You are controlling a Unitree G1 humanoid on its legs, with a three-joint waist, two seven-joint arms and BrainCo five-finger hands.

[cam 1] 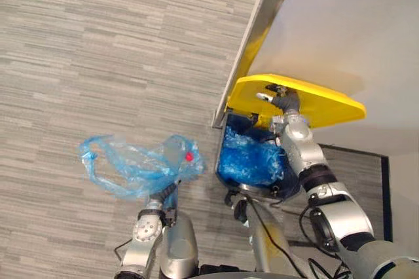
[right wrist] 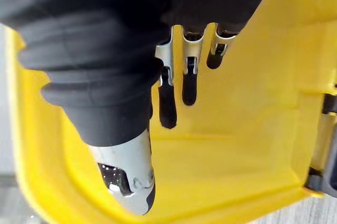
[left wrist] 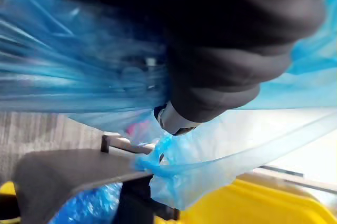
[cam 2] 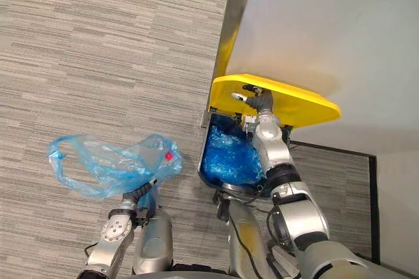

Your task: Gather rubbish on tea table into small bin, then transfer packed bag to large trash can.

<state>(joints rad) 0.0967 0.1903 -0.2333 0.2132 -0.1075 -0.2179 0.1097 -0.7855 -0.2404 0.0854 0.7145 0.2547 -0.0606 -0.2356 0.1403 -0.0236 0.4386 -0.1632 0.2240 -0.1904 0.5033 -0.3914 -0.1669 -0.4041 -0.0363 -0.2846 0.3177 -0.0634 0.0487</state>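
Your left robot hand (cam 1: 167, 192) is clenched on the gathered neck of the crinkled translucent blue plastic bag (cam 1: 127, 164), holding it above the grey striped carpet floor (cam 1: 98, 43) — beside the blue-lined large trash can (cam 1: 252, 158). Your right robot hand (cam 1: 285, 100), fingers straight, props its yellow plastic lid (cam 1: 327, 103) up.

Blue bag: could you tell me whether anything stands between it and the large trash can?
Nothing visible does: the right robot hand props the yellow lid up, so the large trash can is open beside the blue bag in the left robot hand.
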